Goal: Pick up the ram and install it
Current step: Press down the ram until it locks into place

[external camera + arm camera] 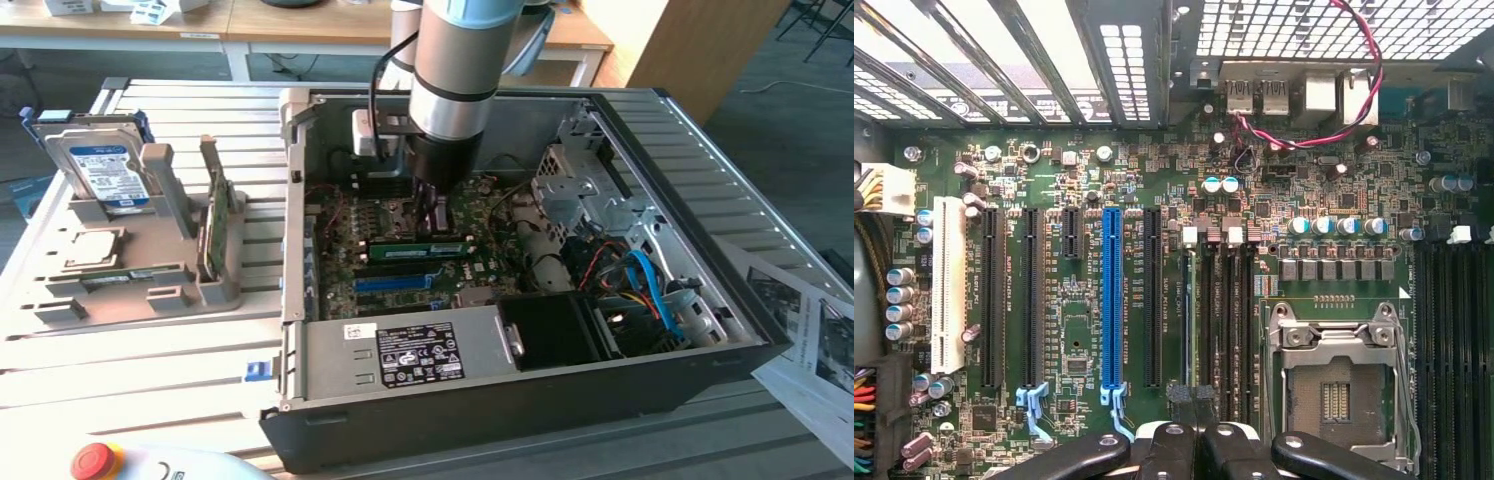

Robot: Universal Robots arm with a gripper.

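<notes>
Ram (416, 248) sits seated in its motherboard slot at six o'clock beneath the hand (1186, 440), which hangs closed, gripping nothing, apparently pressing it home.

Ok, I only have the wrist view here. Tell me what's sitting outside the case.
Observer: A grey rack sits on the exterior view's left of the computer case, with a hard drive standing upright in it.
Operator: Now list what else that rack holds.
Observer: A wider green card stands on edge beside the drive.
Operator: Give me the ram from the side.
Observer: The ram stands on edge on the motherboard, right below the tool.
</notes>
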